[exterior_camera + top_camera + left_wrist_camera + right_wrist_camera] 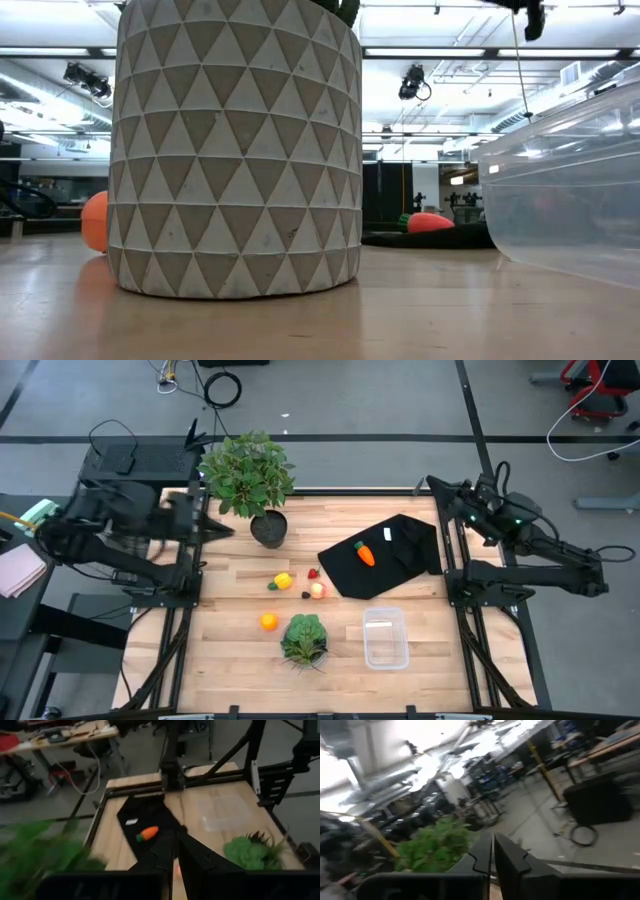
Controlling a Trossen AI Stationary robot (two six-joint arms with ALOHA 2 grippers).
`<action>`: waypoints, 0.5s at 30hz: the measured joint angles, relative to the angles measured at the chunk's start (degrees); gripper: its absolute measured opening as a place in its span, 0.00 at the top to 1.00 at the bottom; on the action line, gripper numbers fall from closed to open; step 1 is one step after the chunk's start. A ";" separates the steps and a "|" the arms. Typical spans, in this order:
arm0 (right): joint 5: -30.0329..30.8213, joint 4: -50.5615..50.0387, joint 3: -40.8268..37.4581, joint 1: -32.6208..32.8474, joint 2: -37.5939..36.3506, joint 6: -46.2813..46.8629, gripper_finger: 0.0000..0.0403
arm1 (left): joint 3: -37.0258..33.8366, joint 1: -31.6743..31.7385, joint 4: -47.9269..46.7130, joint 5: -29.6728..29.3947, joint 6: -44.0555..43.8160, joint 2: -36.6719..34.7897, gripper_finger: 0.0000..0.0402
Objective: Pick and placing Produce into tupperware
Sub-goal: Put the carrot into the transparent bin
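The left gripper point(175, 857) is raised over the table's left edge beside the potted plant point(247, 475), its two fingers pressed together with nothing between them. The right gripper point(492, 855) sits high at the table's far right corner, its fingers likewise closed and empty.

The clear plastic box point(385, 638) rests on the wooden table point(230, 575) toward the near right, with nothing visible inside it. The carrot point(365, 553) lies on the black cloth point(410, 555), well apart from the box. The yellow piece point(283, 580) sits on bare wood left of the cloth, with the tiny red piece point(313, 573) near it and the pale peach ball point(318, 591) just beside the cloth's edge. The orange ball point(268, 622) lies closer to the near edge, just beside the potted succulent point(304, 638), which is left of the box. The succulent's patterned pot point(238, 150) fills much of the low view.
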 joint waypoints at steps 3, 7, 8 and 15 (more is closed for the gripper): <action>-1.55 0.07 0.00 -3.22 1.28 0.90 0.93 | -0.01 -2.98 6.17 -3.73 0.41 4.21 0.94; -8.34 0.50 0.00 -7.42 3.86 2.23 0.93 | 0.84 -5.34 10.40 -10.31 1.68 9.15 0.94; -10.94 0.46 0.00 -8.34 4.84 2.93 0.93 | 1.41 -5.78 10.31 -11.90 0.58 9.93 0.94; -23.75 0.25 0.00 -10.52 14.79 2.38 0.92 | 2.75 -9.21 9.69 -17.72 -4.33 12.37 0.95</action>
